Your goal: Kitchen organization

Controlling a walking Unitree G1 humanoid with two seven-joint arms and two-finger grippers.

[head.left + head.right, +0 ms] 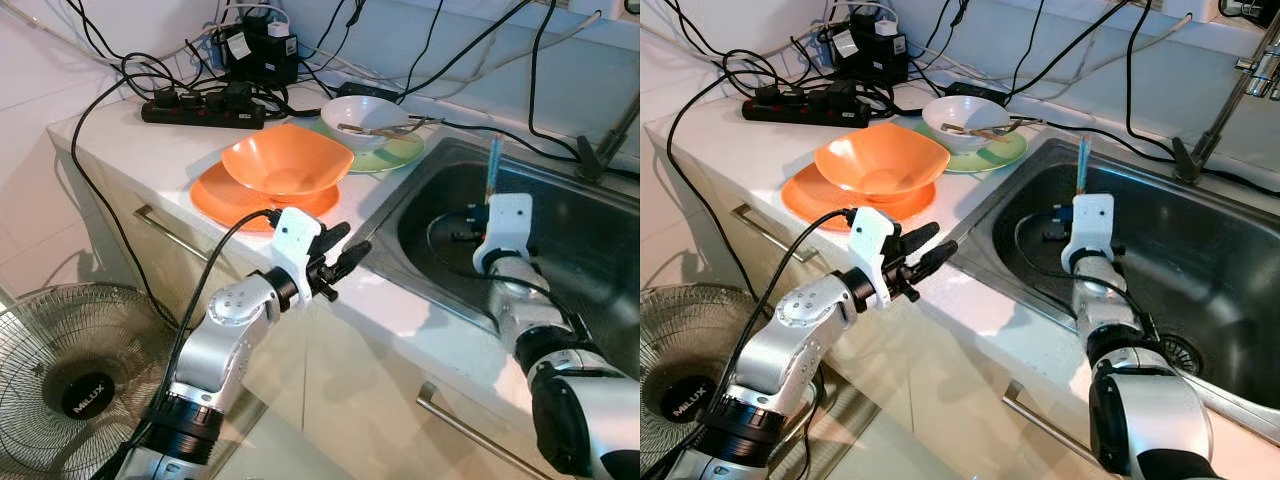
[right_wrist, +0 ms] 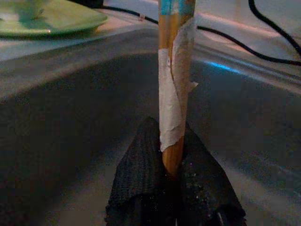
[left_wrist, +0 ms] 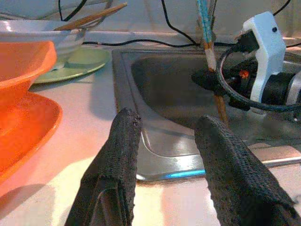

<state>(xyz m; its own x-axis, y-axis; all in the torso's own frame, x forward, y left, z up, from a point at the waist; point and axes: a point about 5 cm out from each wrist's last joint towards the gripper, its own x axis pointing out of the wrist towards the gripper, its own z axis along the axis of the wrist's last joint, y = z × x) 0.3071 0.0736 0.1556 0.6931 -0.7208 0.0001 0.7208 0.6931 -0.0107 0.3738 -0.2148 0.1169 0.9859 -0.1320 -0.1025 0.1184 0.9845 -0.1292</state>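
Observation:
My right gripper (image 2: 167, 157) is shut on a pair of wooden chopsticks (image 2: 172, 70) with a blue top and peeling white tape. It holds them upright over the steel sink (image 1: 590, 250); they appear as chopsticks (image 1: 493, 165) above the white wrist housing. My left gripper (image 1: 346, 246) is open and holds nothing. It hovers over the white counter edge, just in front of the orange plate (image 1: 212, 190) that carries an orange bowl (image 1: 285, 160). Behind these, a white bowl (image 1: 358, 115) with a utensil in it stands on a green plate (image 1: 398, 155).
A black power strip (image 1: 200, 110) and tangled cables cover the back of the counter. A faucet base (image 1: 597, 155) stands behind the sink. A floor fan (image 1: 70, 370) sits low on the left, by the cabinet drawer handle (image 1: 170, 232).

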